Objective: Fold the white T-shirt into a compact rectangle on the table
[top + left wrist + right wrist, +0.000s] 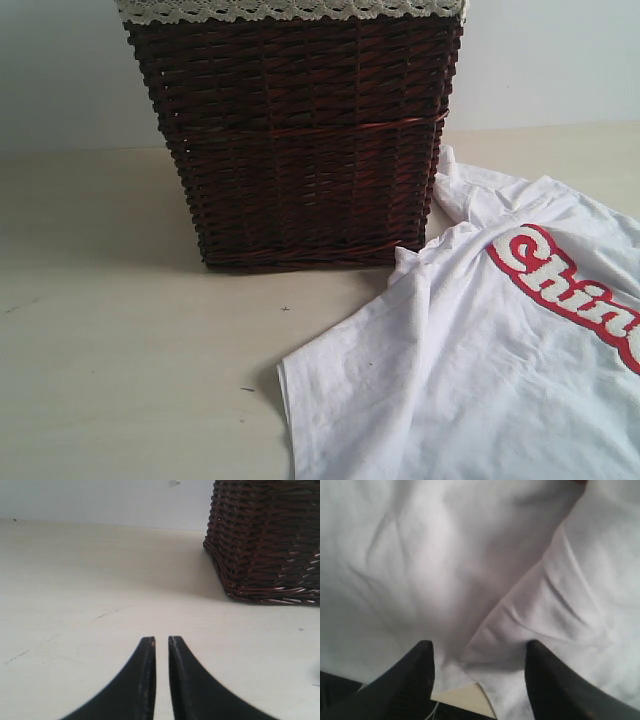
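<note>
Right gripper [480,644] hangs spread over the T-shirt [470,360] edge, left gripper [161,639] slightly open above bare counter [75,580]. Shirt lies rumpled by the basket [300,140]; I reckon nothing's folded yet.

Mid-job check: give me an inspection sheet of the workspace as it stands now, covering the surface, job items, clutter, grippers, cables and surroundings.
Surface: table, pale beige, with a few small dark specks.
Job's things: white T-shirt lies wrinkled on the right of the exterior view, red-outlined lettering facing up, not yet folded. Its cloth reaches the basket's near corner; I cannot tell if they touch.
Clutter: dark wicker basket with lace trim, standing upright on the table.
Grippers: left gripper is slightly open, holds nothing, and sits over bare table. Right gripper is open, its jaws either side of a fold edge of the shirt.
Cables: a thin pale one in the dark gap past the table edge.
Surroundings: pale wall behind the table.
</note>
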`<state>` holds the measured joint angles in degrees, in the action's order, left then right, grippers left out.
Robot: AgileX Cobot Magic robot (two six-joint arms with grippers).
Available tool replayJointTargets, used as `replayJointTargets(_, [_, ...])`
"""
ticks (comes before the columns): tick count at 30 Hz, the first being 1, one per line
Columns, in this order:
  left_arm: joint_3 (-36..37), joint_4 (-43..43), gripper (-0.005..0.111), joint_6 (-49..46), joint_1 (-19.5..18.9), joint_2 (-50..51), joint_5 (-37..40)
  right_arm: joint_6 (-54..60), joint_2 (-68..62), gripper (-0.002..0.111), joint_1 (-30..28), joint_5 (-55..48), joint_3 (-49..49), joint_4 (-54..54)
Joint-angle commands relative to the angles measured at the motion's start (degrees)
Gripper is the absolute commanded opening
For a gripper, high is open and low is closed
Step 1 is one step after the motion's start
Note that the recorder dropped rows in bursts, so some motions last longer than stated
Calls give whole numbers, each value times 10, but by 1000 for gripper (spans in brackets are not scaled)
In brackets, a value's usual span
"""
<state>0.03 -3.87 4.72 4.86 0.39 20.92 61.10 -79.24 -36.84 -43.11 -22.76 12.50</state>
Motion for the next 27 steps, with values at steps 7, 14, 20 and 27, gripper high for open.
replayJointTargets(7, [0, 1, 12, -1, 3, -4, -3, -13, -5, 7, -3, 15, 1, 11])
replayJointTargets(14, [0, 1, 12, -1, 3, -4, -3, -13, -1, 0, -3, 32, 1, 11])
replayJointTargets(20, [0, 1, 12, -1, 3, -4, -3, -13, 1, 2, -3, 18, 1, 3])
replayJointTargets(27, [0, 1, 12, -1, 3, -4, -3, -15, 1, 44, -3, -5, 1, -4])
